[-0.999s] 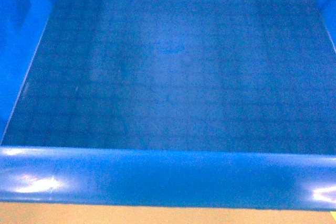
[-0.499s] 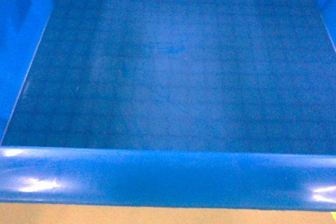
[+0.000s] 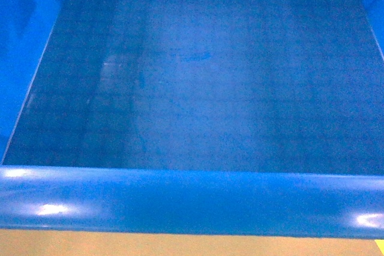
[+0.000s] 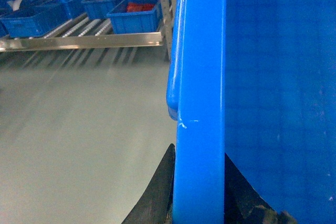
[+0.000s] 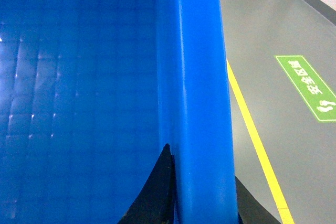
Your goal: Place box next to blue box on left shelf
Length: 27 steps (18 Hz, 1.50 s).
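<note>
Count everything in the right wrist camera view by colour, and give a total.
blue crate: 1
yellow floor line: 1
green floor sign: 1
black jaws of the right gripper, astride the crate rim: 2
Total: 5

The box (image 3: 192,88) fills nearly the whole head view, so nothing ahead of it can be checked from there — only a thin strip of floor (image 3: 180,244) under its near rim. Both side rims are taken: the left gripper (image 4: 198,192) straddles one wall, the right gripper (image 5: 202,198) the other, a finger inside and a finger outside each. Left of the box the grey floor lies bare up to the shelf (image 4: 84,39), whose rollers carry several small bins (image 4: 134,17) — the gaps between them look narrow, though blur makes that uncertain. Right of the box the floor is bare past a yellow line (image 5: 257,145).
</note>
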### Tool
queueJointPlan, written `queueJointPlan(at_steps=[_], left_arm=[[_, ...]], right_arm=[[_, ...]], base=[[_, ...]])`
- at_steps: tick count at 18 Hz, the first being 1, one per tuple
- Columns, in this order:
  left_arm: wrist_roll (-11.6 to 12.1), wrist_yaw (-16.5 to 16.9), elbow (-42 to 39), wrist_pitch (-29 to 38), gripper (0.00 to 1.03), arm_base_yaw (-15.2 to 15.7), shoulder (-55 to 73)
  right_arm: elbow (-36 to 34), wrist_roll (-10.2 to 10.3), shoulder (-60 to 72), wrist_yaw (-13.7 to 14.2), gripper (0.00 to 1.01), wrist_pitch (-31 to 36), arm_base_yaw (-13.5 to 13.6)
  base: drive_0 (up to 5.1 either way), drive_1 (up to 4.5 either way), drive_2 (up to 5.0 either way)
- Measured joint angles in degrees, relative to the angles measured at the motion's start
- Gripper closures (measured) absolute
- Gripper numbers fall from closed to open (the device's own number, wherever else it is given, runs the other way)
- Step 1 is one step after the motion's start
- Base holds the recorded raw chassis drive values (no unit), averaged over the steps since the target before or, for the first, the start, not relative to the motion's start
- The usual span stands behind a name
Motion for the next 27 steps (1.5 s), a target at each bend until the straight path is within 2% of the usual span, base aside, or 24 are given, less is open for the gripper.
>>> queueJointPlan(at_steps=[27], left_arm=[[0.1,-0.1,0.0,0.0,0.91,0.0,0.0]], right_arm=[[0.0,0.0,0.0,0.0,0.90,-0.1,0.0]], base=[[0.0,4.16,-4.1]])
